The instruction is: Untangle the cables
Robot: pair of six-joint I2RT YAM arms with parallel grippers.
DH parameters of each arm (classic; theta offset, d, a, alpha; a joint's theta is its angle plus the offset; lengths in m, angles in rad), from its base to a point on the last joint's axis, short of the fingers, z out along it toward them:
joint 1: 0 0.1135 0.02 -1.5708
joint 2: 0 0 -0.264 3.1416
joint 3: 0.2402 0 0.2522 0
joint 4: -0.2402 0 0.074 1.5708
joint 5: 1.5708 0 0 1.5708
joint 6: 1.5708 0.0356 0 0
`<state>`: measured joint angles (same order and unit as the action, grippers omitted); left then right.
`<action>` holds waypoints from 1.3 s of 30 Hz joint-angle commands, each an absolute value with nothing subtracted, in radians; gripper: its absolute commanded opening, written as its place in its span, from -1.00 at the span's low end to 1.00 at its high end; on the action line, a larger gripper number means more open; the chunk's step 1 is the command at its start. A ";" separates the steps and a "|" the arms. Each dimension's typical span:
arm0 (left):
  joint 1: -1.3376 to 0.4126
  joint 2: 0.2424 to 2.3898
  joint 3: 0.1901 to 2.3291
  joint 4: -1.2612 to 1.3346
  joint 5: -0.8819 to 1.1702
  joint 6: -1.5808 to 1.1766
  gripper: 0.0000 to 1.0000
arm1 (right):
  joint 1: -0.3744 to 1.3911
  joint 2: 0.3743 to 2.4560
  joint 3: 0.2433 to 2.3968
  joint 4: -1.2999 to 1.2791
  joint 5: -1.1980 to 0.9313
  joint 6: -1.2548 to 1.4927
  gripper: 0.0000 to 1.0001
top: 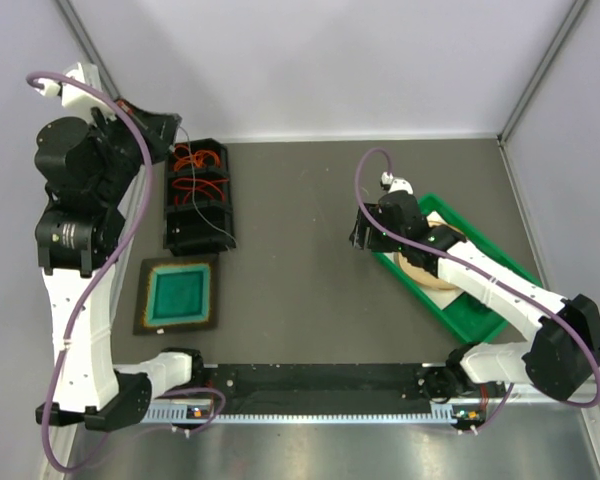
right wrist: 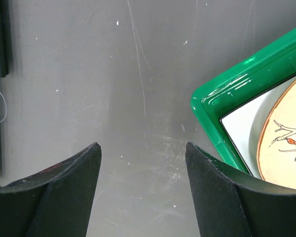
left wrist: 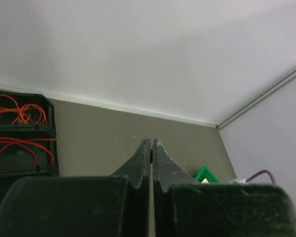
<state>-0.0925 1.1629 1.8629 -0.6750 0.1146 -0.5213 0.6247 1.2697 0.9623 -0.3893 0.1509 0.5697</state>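
Note:
Orange-red cables [top: 199,171] lie in loose loops in the far two compartments of a black divided tray [top: 199,238]; a thin pale cable [top: 212,222] trails over the near compartment. The loops also show in the left wrist view [left wrist: 18,129]. My left gripper [left wrist: 151,144] is shut on the thin pale cable, raised high at the tray's far left corner [top: 165,130]. My right gripper [right wrist: 143,147] is open and empty, low over bare table beside the green tray, in the top view [top: 362,240].
A green tray [top: 480,318] holding a beige plate [top: 432,268] sits at the right; its corner shows in the right wrist view [right wrist: 222,106]. A dark square mat with a teal centre [top: 180,292] lies near the left arm's base. White walls enclose the table.

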 commanded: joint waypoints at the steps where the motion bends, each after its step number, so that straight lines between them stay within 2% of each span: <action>1: -0.094 1.085 1.743 -0.686 0.098 -0.529 -1.00 | 0.620 1.233 0.951 -0.362 0.132 0.580 0.37; 5: -0.095 1.055 1.646 -0.698 0.107 -0.541 -1.00 | 0.621 1.232 0.945 -0.362 0.127 0.578 0.37; 13: -0.095 1.121 1.666 -0.808 0.242 -0.496 -1.00 | 0.621 1.238 0.942 -0.345 0.117 0.581 0.37; 17: -0.095 1.134 1.547 -0.805 0.123 -0.462 -1.00 | 0.629 1.247 0.943 -0.345 0.117 0.587 0.37; 24: -0.150 1.127 1.147 -0.678 0.051 -0.512 -1.00 | 0.632 1.250 0.936 -0.345 0.121 0.589 0.37; 28: -0.342 1.144 1.036 -0.647 -0.260 -0.581 -1.00 | 0.635 1.266 0.950 -0.348 0.117 0.589 0.37; 30: -0.388 1.158 0.965 -0.618 -0.304 -0.629 -1.00 | 0.638 1.267 0.951 -0.345 0.115 0.591 0.37; 33: -0.417 1.195 0.901 -0.540 -0.287 -0.676 -1.00 | 0.643 1.273 0.951 -0.342 0.114 0.589 0.37; 38: -0.466 1.333 0.914 -0.482 -0.331 -0.678 -0.99 | 0.644 1.273 0.945 -0.348 0.117 0.588 0.37; 39: -0.472 1.356 0.926 -0.486 -0.337 -0.673 -0.87 | 0.644 1.270 0.943 -0.348 0.118 0.588 0.37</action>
